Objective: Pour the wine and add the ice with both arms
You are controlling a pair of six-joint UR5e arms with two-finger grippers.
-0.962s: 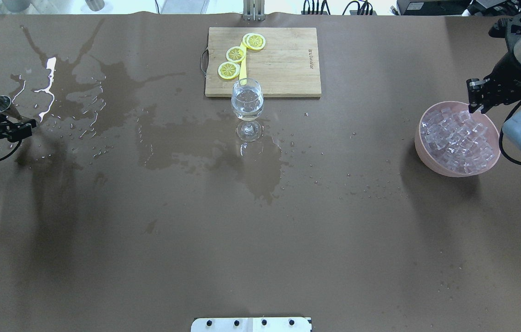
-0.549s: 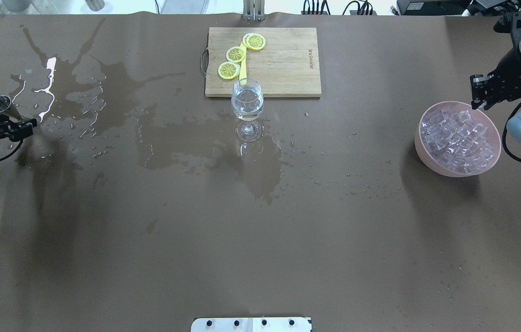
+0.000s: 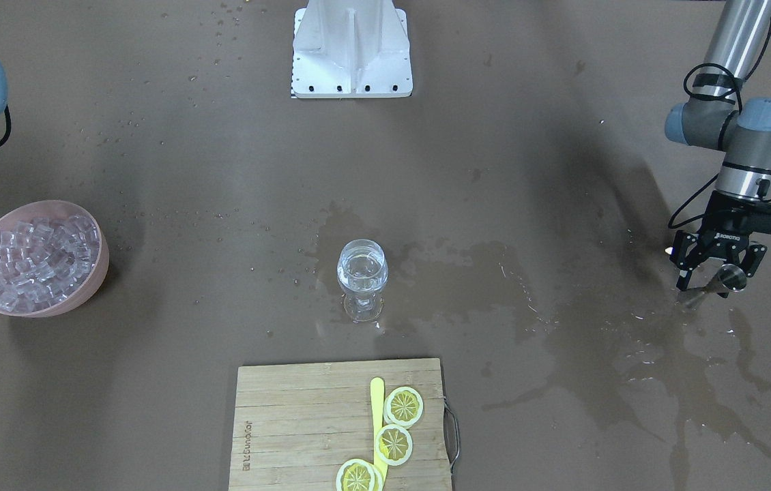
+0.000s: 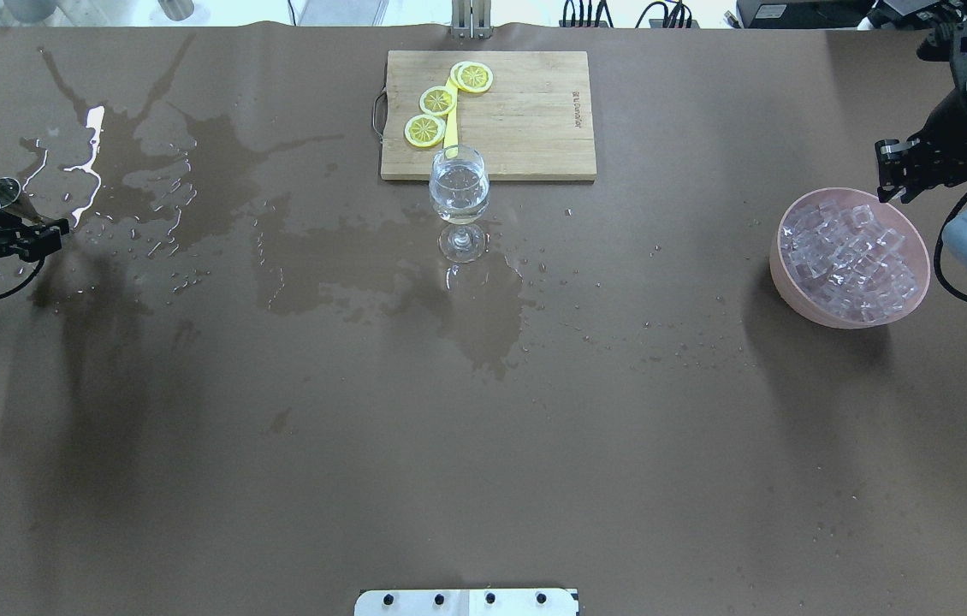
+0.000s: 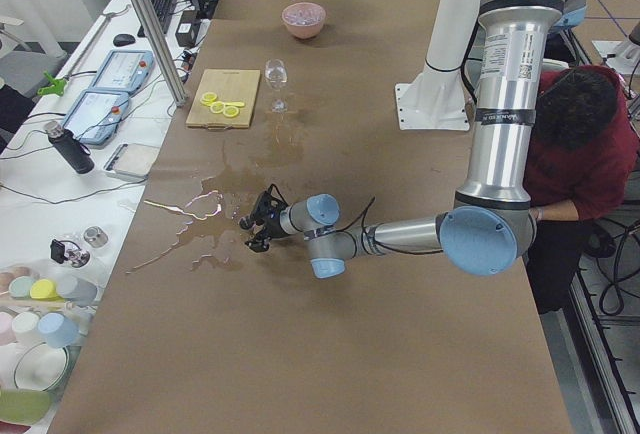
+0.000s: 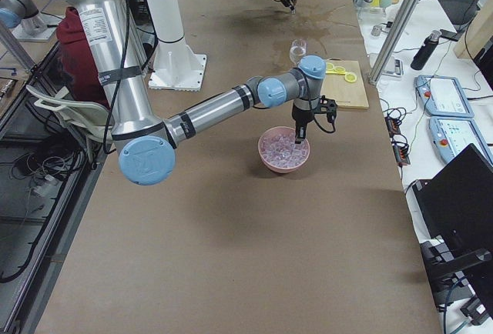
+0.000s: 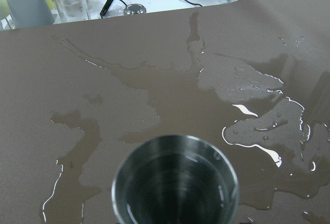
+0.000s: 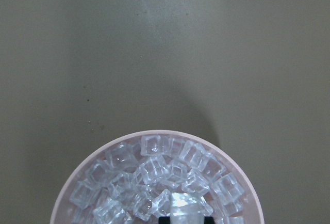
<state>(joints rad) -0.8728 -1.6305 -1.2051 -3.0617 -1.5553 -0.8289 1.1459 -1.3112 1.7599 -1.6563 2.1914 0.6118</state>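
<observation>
A stemmed glass (image 4: 458, 184) stands mid-table near the cutting board, with clear wine (image 3: 361, 267) in its bowl. A pink bowl (image 4: 817, 312) at the right holds the ice (image 4: 847, 252), many small clear cubes. My right gripper (image 4: 888, 190) hangs just above the bowl's far rim, shut on one ice cube (image 8: 186, 205). My left gripper (image 4: 17, 224) is at the table's far left, shut on a steel jigger (image 4: 4, 193) and holding it low over the wet patch. The left wrist view shows the jigger's mouth (image 7: 175, 182).
Spilled liquid (image 4: 150, 171) spreads across the left and middle of the brown table. A wooden cutting board (image 4: 526, 120) with lemon slices (image 4: 437, 100) and a yellow stick lies behind the glass. The white base plate (image 3: 351, 54) is on the robot's side.
My right gripper has barely moved above the bowl's far rim, carrying an ice cube. The left gripper and jigger have barely moved.
</observation>
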